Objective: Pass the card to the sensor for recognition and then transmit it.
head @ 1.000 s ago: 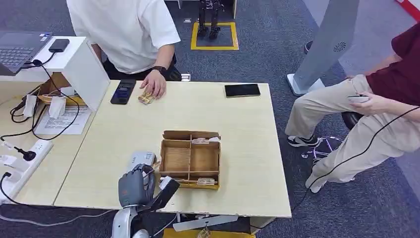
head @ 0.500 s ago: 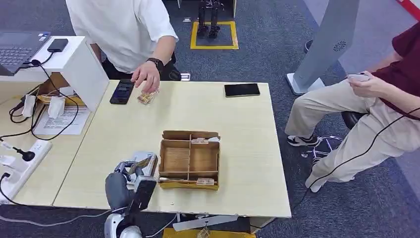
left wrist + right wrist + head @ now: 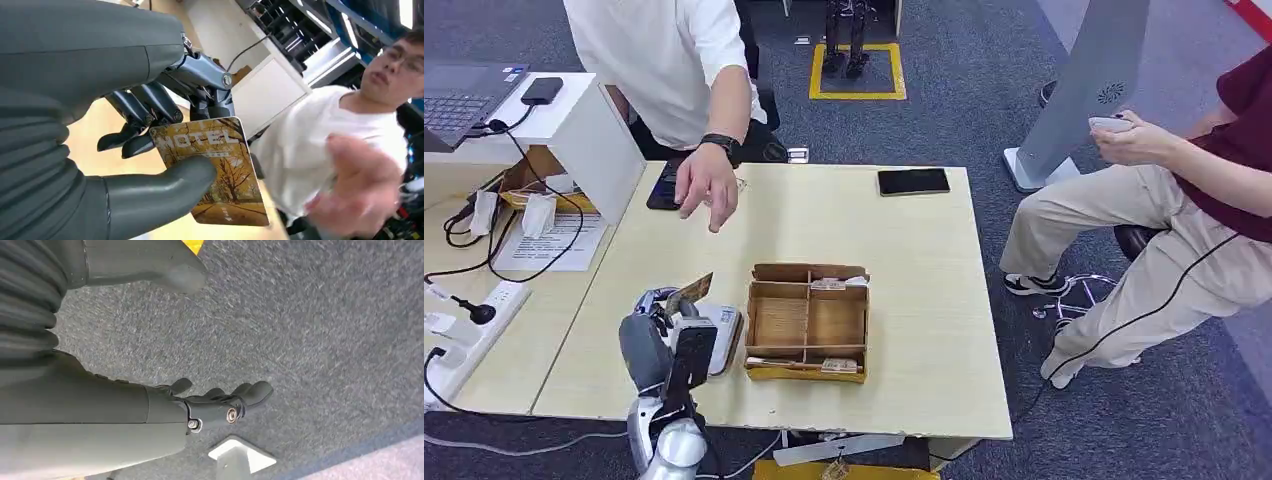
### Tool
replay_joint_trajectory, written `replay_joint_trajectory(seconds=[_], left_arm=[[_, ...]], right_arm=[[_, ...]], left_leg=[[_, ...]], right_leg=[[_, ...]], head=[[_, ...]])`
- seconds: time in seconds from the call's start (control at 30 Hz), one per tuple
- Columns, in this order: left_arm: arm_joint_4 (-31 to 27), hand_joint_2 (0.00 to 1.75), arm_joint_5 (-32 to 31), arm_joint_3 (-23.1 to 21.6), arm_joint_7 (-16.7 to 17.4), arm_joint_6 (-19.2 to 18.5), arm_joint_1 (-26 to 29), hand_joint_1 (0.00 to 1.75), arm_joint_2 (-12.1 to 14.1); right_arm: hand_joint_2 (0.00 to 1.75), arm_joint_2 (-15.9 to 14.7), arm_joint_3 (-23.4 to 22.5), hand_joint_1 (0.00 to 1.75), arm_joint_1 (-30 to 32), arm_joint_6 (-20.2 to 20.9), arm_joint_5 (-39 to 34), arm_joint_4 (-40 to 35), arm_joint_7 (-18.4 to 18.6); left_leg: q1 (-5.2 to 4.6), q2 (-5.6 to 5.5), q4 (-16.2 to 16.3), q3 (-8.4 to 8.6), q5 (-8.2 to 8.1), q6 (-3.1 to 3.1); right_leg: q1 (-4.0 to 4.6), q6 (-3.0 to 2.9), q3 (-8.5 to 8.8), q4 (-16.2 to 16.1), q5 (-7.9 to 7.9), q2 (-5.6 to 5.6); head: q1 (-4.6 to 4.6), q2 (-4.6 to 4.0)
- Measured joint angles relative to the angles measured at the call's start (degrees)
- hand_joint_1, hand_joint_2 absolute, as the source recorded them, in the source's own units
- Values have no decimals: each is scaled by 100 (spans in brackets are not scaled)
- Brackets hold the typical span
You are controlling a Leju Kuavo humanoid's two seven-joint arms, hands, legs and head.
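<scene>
Holding: the left hand [image 3: 667, 345] pinches the card [image 3: 688, 293] between thumb and fingers — in the left wrist view the card [image 3: 215, 170] reads "HOTEL" and shows autumn trees, thumb across its face.
Card position: lifted above the counter [image 3: 924, 260], over the near-left part, just left of the cardboard tray [image 3: 808, 322].
Sensor: a pale flat device [image 3: 716, 332] lies on the counter right beside the hand, just off the tray's left side — likely the reader, though I cannot tell for sure.
Right hand: the right hand [image 3: 220, 400] hangs over grey carpet, holding nothing, fingers loosely bent and apart.
Person: someone in a white shirt stands at the far side, a hand [image 3: 707, 190] reaching out over the counter toward the robot.
Done so far: the card is picked up and firmly held; whether it has been read cannot be told.
Left to do: by my judgement, presenting it at the sensor if unread, then handing it across to the waiting hand, which is well apart from the card.
</scene>
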Motion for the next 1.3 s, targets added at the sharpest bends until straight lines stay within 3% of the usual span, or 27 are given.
replay_joint_trajectory(seconds=[0.2,0.57,0.6,0.63,0.77,1.0,1.3], left_arm=[[396,175,380,221,-98,-2,-951,175,15],[1033,175,299,551,87,-2,-1807,175,107],[1075,175,316,555,87,-4,-1843,19,114],[1115,175,358,555,90,-4,-1877,0,120],[1246,175,906,531,90,-15,-1941,0,146],[1220,175,1147,334,-46,-13,-1929,0,203],[709,175,1476,-45,-238,-13,-1690,0,330]], right_arm=[[175,-72,264,0,7,-11,-66,227,-15],[175,-177,592,0,7,-20,-125,522,-50],[175,-181,612,0,7,-20,-127,533,-46],[175,-186,629,0,7,-22,-138,544,-44],[175,-208,690,0,15,-22,-227,585,-65],[175,-216,767,0,33,-24,-291,597,-59],[175,-216,776,0,61,-24,-393,573,-26]], left_leg=[[0,-1,0,-1,11,-1],[0,-1,0,-5,10,-2],[0,0,0,-4,10,-2],[0,-1,0,-4,10,-2],[0,1,0,-4,10,-2],[0,0,0,-6,9,-2],[0,1,0,-6,9,-2]], right_leg=[[0,-2,1,1,4,2],[0,-2,-2,1,3,2],[0,-2,-2,1,3,2],[0,-2,-2,1,3,2],[0,-2,-4,1,3,4],[0,-2,-4,1,3,3],[0,-2,-4,1,3,6]], head=[[0,0],[-2,0],[0,0],[0,0],[0,0],[0,0],[0,-2]])
